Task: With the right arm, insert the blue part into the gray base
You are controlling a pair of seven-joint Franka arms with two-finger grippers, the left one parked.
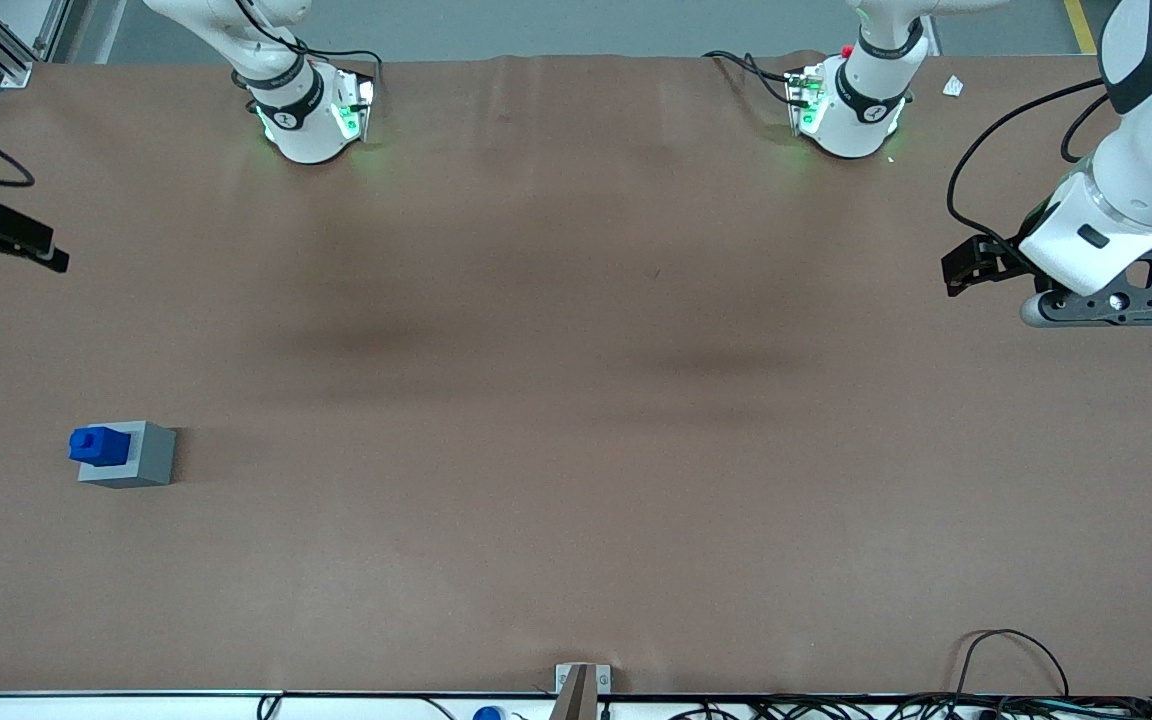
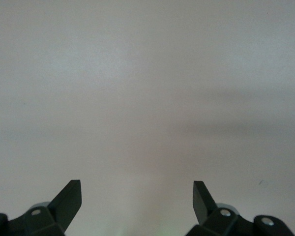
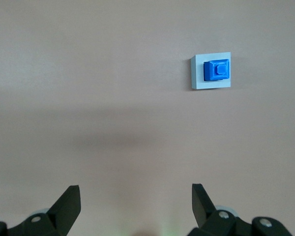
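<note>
Front view, going left to right: I see my hand (image 1: 11,240) at the surface's (image 1: 576,420) edge on the working arm's end, fingers wide apart and empty. Nearer the camera, the blue part (image 1: 99,445) sits in the gray base (image 1: 131,456), near that same edge. It looks seated, though it stands proud. My worry: if it's only perched, a nudge on my next pass could tip it out.
</note>
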